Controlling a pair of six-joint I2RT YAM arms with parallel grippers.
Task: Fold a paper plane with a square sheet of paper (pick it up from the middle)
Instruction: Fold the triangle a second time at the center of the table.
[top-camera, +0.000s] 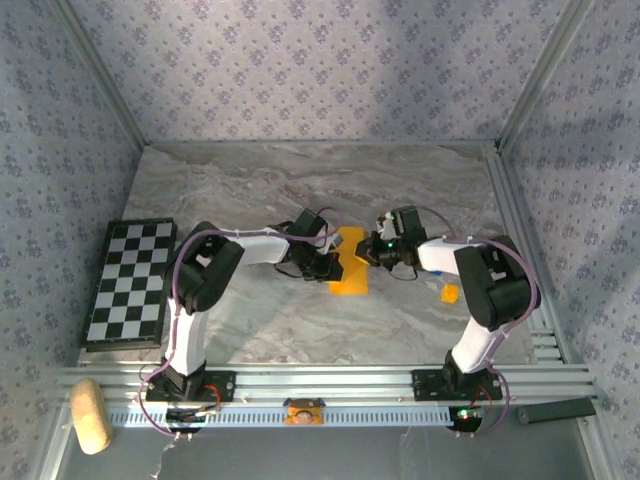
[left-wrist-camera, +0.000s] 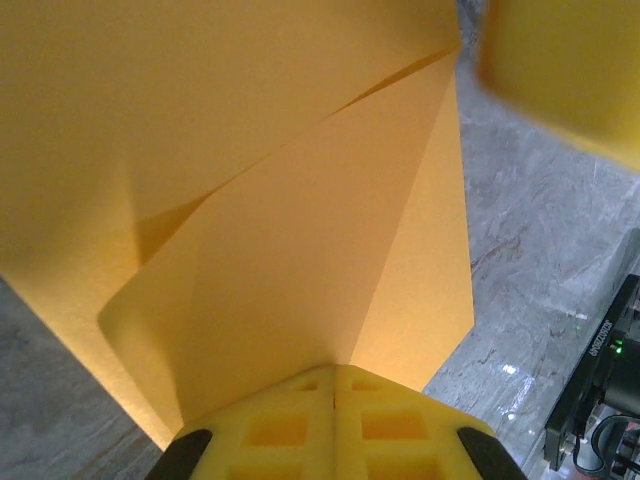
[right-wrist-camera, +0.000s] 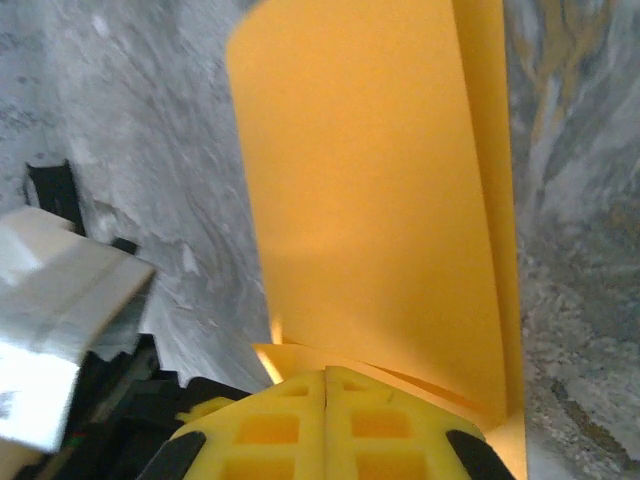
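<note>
The marble bench (top-camera: 300, 325) carries everything. The chequered board (top-camera: 130, 280) lies well out to the left of the left tool (top-camera: 328, 262) and takes no part. Both arms reach inward and meet mid-bench, and there between the two tools is the square sheet of paper (top-camera: 348, 272), already creased into a shape much narrower than the board.

The left tool is shut, its yellow pads (left-wrist-camera: 280, 430) pressed together on the paper's edge, and diagonal flaps rise away ahead of the grip. The right tool (top-camera: 374, 250) is clamped just as tight on the opposite side, with a long folded panel standing up in front of it.

It looks like a fold is being set, with the plane some way from finished. The judgement here is that both tools should move as a pair, holding the sheet taut without tugging it apart. The flap's edge should stay lined up on the centre crease, and the paper should come down flat on the bench before either grip lets go.

A tiny orange bit (top-camera: 450, 292) sits behind the right tool, beside its arm, and is best left alone.
</note>
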